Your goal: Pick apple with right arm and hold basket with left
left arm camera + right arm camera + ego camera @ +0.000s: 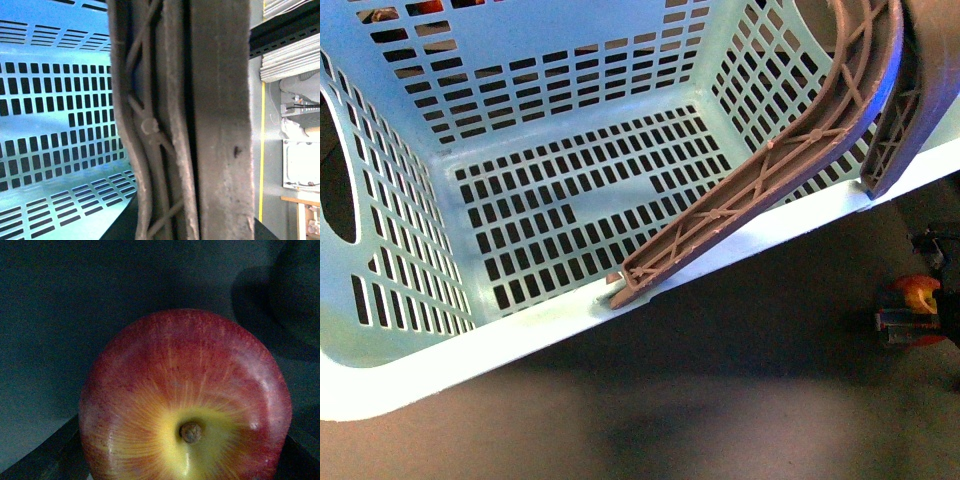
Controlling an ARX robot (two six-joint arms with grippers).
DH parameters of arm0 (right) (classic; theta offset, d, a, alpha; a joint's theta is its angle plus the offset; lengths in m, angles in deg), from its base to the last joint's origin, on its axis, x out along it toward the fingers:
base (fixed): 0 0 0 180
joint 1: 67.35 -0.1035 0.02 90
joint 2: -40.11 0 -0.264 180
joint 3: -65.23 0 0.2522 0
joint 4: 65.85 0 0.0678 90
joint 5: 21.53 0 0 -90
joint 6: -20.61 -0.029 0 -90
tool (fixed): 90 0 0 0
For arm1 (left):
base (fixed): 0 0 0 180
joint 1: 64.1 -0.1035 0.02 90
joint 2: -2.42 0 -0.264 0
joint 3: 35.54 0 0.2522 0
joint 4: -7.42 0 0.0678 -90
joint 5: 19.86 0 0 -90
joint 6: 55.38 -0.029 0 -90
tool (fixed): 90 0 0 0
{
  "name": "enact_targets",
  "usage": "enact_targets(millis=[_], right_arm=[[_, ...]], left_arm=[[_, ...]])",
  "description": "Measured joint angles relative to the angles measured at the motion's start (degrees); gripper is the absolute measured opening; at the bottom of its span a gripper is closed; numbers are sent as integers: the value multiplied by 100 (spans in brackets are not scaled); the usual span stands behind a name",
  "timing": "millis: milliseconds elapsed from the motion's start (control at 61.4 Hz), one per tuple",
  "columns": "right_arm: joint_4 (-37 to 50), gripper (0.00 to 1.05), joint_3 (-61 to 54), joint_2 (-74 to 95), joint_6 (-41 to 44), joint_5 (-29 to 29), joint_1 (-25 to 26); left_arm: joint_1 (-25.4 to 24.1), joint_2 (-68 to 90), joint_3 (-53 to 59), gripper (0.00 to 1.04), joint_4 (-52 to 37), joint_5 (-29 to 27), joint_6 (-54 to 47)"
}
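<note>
The pale mint-blue basket [420, 370] sits tilted, its slotted walls and floor open to the front view. Its brown ribbed handles [760, 180] curve across its right rim. The shiny red apple [185, 400] shows a yellow patch around its stem dimple; its place relative to the basket cannot be told.

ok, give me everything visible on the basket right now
The basket is pale mint-blue plastic with slotted walls and floor and an oval cutout in its left wall. In the front view it looks tilted, its near rim running diagonally above a dark surface. Nothing lies on the visible floor. Two brown ribbed curved handles rise toward the upper right, one ending at the near rim. The left wrist view shows them close up, side by side; what holds them cannot be seen.
</note>
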Motion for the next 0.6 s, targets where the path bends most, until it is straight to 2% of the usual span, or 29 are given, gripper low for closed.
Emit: enact_targets(millis=[114,375,603], right_arm=[[118,79,-293,-243,90,-197,96],[337,78,-1246,-1897,409,-986,664],[-328,78,-1845,-4197,415,-1753,1139]], left_arm=[[0,0,0,15,0,0,2],[0,0,0,15,0,0,0],[0,0,0,15,0,0,2]])
